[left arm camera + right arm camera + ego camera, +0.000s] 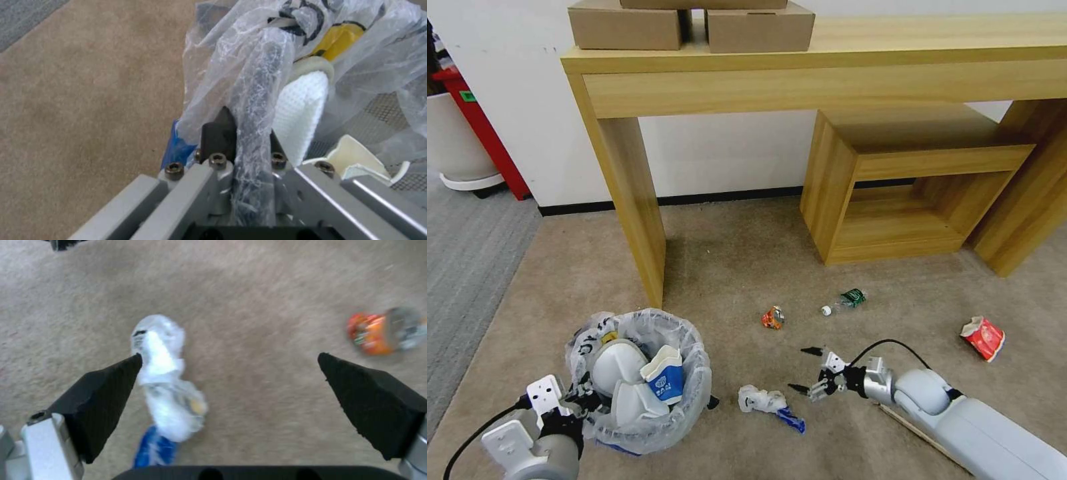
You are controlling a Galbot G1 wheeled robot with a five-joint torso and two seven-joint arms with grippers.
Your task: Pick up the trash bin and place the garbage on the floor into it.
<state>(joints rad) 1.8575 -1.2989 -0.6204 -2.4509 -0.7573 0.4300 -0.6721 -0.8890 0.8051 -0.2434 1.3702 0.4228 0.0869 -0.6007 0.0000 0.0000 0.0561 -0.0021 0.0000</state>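
A long light-wood desk stands against a white wall, its near leg coming down on the carpet. Two brown cardboard boxes sit side by side on its top at the left end, with a third resting across them. Under the desk, toward the right, is a low open wooden cubby of the same grain. A black baseboard runs along the wall's foot. At far left lies grey ribbed carpet, with a red object and a white rounded base beyond it.
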